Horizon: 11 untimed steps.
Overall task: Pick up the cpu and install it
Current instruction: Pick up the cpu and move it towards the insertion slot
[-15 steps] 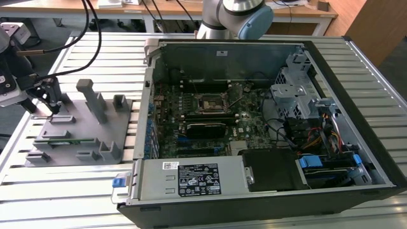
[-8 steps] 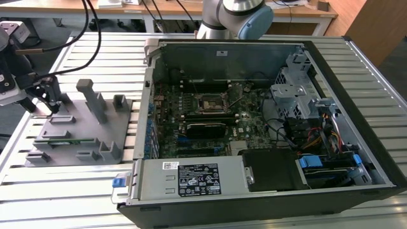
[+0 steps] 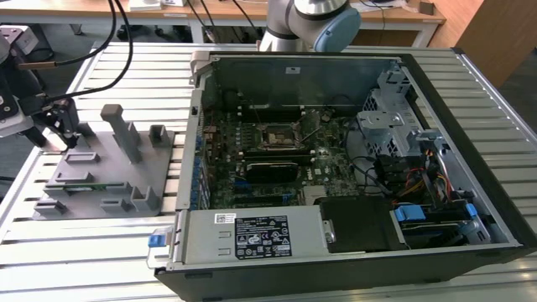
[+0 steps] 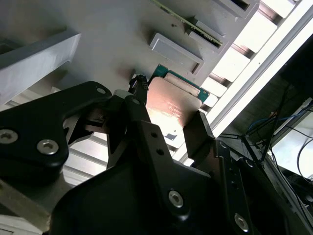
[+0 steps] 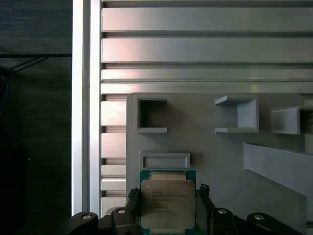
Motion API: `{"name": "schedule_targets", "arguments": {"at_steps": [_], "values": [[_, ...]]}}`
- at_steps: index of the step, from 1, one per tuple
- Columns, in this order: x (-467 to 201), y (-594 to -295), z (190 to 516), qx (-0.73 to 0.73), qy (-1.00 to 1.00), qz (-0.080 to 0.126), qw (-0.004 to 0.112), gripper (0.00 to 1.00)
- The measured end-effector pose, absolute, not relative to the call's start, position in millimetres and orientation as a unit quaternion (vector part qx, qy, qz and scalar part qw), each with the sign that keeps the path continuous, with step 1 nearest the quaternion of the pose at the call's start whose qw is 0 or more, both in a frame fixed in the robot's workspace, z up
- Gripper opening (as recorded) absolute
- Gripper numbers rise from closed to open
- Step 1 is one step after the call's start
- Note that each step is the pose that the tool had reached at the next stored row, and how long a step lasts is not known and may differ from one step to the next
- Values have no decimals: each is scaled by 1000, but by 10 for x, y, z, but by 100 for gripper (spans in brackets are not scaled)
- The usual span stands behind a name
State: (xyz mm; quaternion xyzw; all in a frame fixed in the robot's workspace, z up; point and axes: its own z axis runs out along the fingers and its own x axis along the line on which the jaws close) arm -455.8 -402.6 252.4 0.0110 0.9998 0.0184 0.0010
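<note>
The cpu [image 5: 167, 201], a small square chip with a silvery top and green rim, lies low over the grey fixture plate [image 5: 220, 161], beside a raised rectangular frame. My gripper [image 5: 167, 196] has one black finger against each of two opposite edges of the chip, so it is shut on it. In the second wrist view the cpu [image 4: 171, 105] shows between the same fingers [image 4: 139, 98]. In the exterior view my gripper [image 3: 55, 141] stands at the far corner of the fixture [image 3: 105, 179], on the exterior view's left. The black-framed motherboard socket [image 3: 277, 138] sits inside the open case.
The open computer case [image 3: 470, 145] fills the middle and the exterior view's right, with cables, drive cage and power supply [image 3: 251, 236] inside. Upright grey posts [image 3: 122, 132] rise from the fixture. A green memory stick [image 3: 84, 185] lies in it. Cables hang at the slatted table's far left.
</note>
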Motion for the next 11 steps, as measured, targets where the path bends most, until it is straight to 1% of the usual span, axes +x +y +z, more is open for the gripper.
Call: {"name": "schedule_targets", "arguments": {"at_steps": [11], "values": [[-4558, -4023, 2658, 11, 1000, 18, 1, 54]]}}
